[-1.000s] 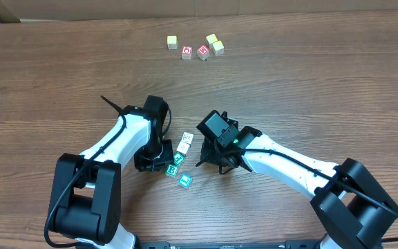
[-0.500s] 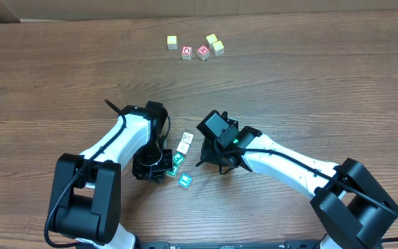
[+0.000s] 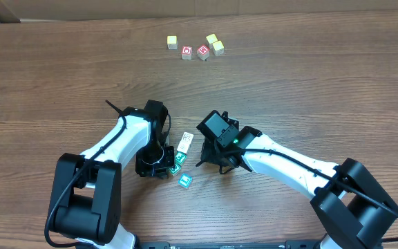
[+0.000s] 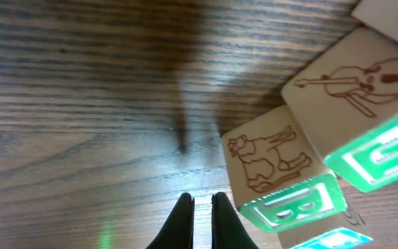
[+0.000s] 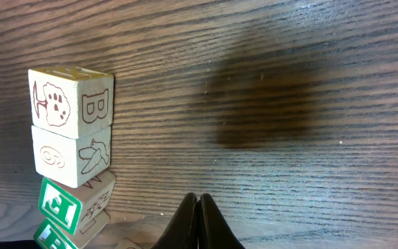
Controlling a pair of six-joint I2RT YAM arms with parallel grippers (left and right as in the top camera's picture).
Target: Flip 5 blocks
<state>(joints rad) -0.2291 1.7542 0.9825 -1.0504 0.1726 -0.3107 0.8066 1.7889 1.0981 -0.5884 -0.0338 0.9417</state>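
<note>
While both arms sit low near table's (image 3: 309, 104) front edge: left gripper (image 4: 200, 206) tips together, empty, just beside dog-picture block (image 4: 268, 162). Right gripper (image 5: 197, 204) tips together, empty, near stacked-looking row of blocks (image 5: 71, 155). Blocks clustered between both grippers. Far side: 3 yellow cubes (image 3: 172, 42), 2 red cubes (image 3: 187, 52), well apart from cluster.

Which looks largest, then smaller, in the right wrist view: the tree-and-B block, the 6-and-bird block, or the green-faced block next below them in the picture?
1. Tree-and-B block and 6-and-bird block: they look alike, so no ranking.
2. Green-faced block: looks smaller, though it is tilted and partly covered, so this is unsure.
</note>
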